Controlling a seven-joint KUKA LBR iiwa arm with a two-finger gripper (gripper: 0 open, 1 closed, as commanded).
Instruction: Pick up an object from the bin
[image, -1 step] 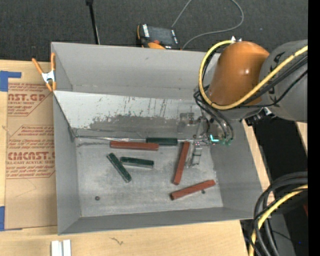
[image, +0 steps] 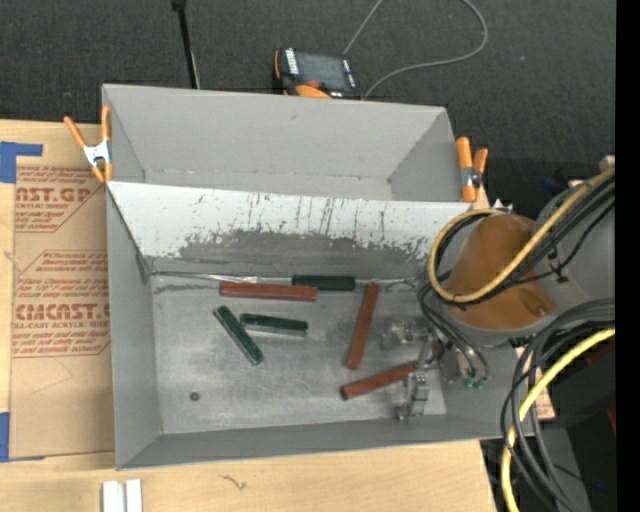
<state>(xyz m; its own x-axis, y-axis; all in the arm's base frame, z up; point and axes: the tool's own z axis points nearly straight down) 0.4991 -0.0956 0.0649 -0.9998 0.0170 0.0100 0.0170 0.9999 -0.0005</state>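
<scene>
Grey metal bin (image: 290, 400), floor scratched and dull, its sloped back wall streaked with dark scuffs; dark flooring lay beyond it and pale wood along the near side. Contents: one red-brown stick (image: 375, 383) lying slantwise at the front right, a second red-brown stick (image: 361, 326) just behind it and set nearly end-on to the back wall, a third red-brown stick (image: 268, 291) along the foot of that wall beside a dark green stick (image: 323, 283), and two green sticks (image: 237, 335) (image: 274, 323) meeting in a narrow angle left of centre. The gripper (image: 412, 392) was low in the front right corner, at the right end of the first stick — that end was lost among its metal parts. Whether the claw was released or clenched could not be told. The orange cover (image: 495, 270) and looped cables (image: 560, 250) hid the wrist.
</scene>
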